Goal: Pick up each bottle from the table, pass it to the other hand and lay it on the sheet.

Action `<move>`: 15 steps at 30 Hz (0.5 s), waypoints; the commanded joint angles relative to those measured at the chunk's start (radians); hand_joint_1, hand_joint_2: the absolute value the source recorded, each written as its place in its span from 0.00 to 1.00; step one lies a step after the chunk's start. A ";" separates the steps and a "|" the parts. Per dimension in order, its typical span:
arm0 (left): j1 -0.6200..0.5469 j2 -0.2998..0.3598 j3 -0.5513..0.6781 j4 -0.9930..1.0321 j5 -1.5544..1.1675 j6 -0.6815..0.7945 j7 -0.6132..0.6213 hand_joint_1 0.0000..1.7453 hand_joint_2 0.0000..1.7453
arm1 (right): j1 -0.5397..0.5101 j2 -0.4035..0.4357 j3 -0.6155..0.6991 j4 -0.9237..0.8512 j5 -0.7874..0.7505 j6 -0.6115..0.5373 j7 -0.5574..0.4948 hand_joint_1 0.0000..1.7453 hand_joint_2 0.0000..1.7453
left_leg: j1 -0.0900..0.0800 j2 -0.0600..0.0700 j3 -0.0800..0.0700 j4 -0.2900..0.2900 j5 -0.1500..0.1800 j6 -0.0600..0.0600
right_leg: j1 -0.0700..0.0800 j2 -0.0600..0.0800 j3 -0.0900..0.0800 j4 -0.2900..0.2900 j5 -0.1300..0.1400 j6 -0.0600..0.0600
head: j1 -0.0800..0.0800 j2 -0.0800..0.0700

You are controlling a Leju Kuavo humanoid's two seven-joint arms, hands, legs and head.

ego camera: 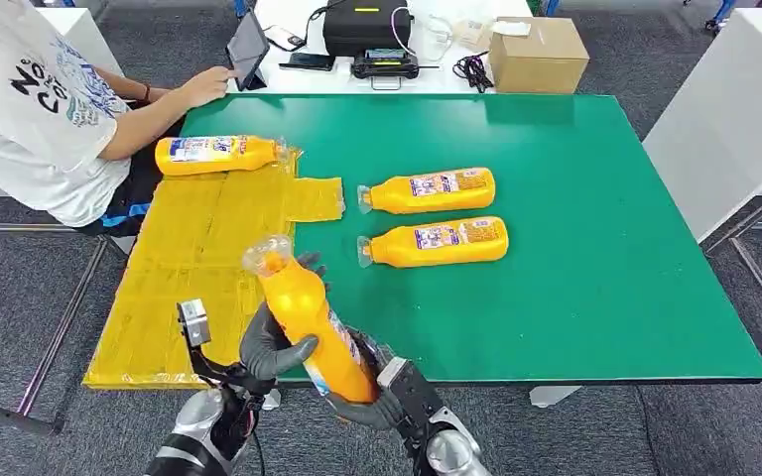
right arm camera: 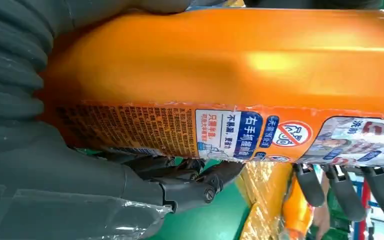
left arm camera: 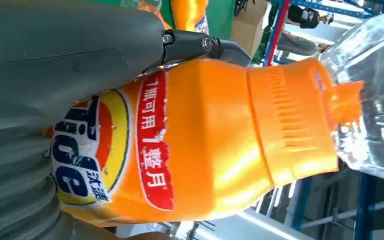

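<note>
Mid-handover, near desk edge.
I saw left robot hand (ego camera: 270, 347) and right robot hand (ego camera: 382, 397) both gripping one bottle (ego camera: 308, 317).

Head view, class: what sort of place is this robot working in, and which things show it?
Probably a robotics lab or test room: a green work table on grey carpet, a person beside it using a tablet, and a black equipment case with cables on the white desk behind.

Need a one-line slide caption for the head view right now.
Both hands, left hand and right hand, grip one orange bottle mid-handover beside the yellow sheet.
</note>
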 commanded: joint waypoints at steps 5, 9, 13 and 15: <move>-0.009 0.060 -0.075 0.045 -0.023 -0.081 0.049 0.13 1.00 | -0.056 -0.012 0.011 0.090 0.041 -0.046 0.007 1.00 1.00 | 0.000 0.002 0.003 -0.001 -0.001 -0.001 | 0.000 0.001 0.002 -0.001 0.000 -0.001 | 0.000 0.000; 0.007 0.082 -0.112 0.014 -0.089 -0.041 0.052 1.00 1.00 | -0.052 -0.014 -0.014 0.086 0.037 -0.046 0.011 1.00 1.00 | 0.001 0.001 0.004 -0.001 -0.001 -0.002 | 0.002 0.001 0.003 -0.001 -0.001 -0.002 | 0.000 0.000; 0.001 0.073 -0.098 0.028 -0.134 0.016 0.048 1.00 1.00 | -0.046 -0.007 -0.017 0.083 0.045 -0.049 0.013 1.00 1.00 | 0.002 0.002 0.005 0.000 -0.002 -0.002 | 0.002 0.001 0.004 -0.001 -0.001 -0.002 | 0.000 0.000; 0.002 0.071 -0.091 0.029 -0.138 0.023 0.048 1.00 1.00 | -0.045 -0.008 -0.016 0.083 0.044 -0.047 0.014 1.00 1.00 | 0.001 0.002 0.004 0.000 -0.002 -0.002 | 0.002 0.002 0.004 -0.001 -0.001 -0.002 | 0.000 0.000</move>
